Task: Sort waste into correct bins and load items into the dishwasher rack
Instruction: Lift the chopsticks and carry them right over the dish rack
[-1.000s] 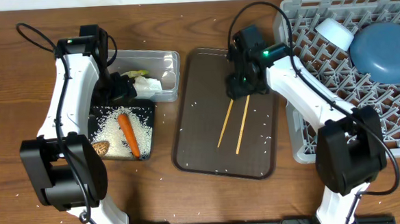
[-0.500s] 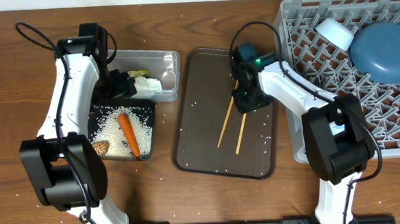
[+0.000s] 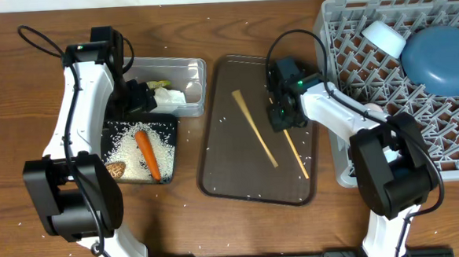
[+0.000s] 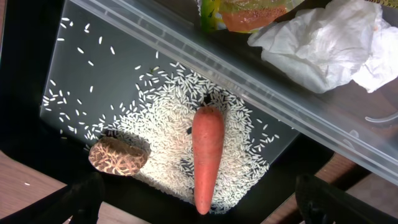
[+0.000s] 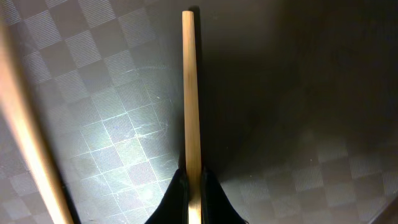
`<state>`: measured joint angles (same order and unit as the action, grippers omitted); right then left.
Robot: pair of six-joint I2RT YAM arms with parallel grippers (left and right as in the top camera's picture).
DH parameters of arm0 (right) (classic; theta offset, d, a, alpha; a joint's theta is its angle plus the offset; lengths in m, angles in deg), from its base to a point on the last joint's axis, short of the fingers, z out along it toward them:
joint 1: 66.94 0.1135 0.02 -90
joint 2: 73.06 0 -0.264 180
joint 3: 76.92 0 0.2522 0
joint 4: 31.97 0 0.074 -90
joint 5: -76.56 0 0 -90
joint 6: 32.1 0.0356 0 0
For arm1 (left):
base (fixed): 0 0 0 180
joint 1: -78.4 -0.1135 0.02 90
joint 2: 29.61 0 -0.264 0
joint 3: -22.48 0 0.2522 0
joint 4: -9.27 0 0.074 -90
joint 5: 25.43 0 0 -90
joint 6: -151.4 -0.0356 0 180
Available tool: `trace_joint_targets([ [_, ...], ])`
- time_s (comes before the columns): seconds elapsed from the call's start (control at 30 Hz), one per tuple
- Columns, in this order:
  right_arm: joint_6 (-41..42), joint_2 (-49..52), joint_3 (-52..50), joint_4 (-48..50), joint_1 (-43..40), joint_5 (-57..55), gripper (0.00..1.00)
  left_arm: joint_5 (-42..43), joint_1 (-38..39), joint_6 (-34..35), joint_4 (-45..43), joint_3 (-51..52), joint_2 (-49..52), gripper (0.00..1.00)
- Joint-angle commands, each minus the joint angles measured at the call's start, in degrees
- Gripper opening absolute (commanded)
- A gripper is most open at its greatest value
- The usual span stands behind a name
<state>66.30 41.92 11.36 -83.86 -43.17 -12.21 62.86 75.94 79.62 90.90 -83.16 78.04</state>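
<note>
Right pincer point(image 5: 193, 186) clenched on one chopstick point(image 5: 189, 93) near its end, low over the brown serving tray point(image 3: 224, 168). The second chopstick point(image 3: 255, 129) lies loose on the tray, well apart and at a different slant. The left pincer point(image 3: 143, 100) hangs released over the black tray point(image 3: 112, 133), where the carrot point(image 4: 207, 155) lies on the rice.

Because the grip sits near one end, the long free part will likely droop or swing, so lift slowly and keep the stick level. Clear the tray's rim before you turn toward the dishwasher rack point(image 3: 338, 170) just to the right. Lay the stick across several bars of the lattice, since a thin stick set lengthwise may slip through a gap.

From overhead the gripped end shows just past the pincer, but you cannot tell how much stick lies behind the fingers. The right wrist view shows only the fingertips and cuts off the loose stick at its left edge. The left wrist view shows its fingers only as dark blurs in the lower corners.
</note>
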Motion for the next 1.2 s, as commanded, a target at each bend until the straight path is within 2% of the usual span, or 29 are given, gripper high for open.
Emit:
trace_joint_targets([
  [0.0, 0.4, 3.3, -3.2, -0.2, 0.3, -1.0, 0.01, -0.3, 0.3, 0.5, 0.2, -0.6, 0.0, 0.98],
  [0.2, 0.8, 3.0, 1.3, -0.9, -0.4, -1.0, 0.01, -0.3, 0.3, 0.5, 0.2, -0.6, 0.0, 0.98],
  [0.33, 0.5, 1.1, 9.0, -5.5, -1.7, -1.0, 0.01, -0.3, 0.3, 0.5, 0.2, -0.6, 0.0, 0.98],
  [0.63, -6.8, -8.3, 25.7, -12.7, -9.4, -1.7, 0.01, -0.3, 0.3, 0.5, 0.2, -0.6, 0.0, 0.98],
  [0.73, -8.2, -11.6, 27.1, -12.2, -13.3, -6.0, 0.01, -0.3, 0.3, 0.6, 0.2, -0.6, 0.0, 0.98],
  [0.87, -13.9, -13.9, 27.1, -11.4, -19.1, -8.0, 0.01, -0.3, 0.3, 0.5, 0.2, -0.6, 0.0, 0.98],
  [1.17, -22.0, -9.6, 26.9, -6.6, -28.3, -6.8, 0.01, -0.3, 0.3, 0.5, 0.2, -0.6, 0.0, 0.98],
])
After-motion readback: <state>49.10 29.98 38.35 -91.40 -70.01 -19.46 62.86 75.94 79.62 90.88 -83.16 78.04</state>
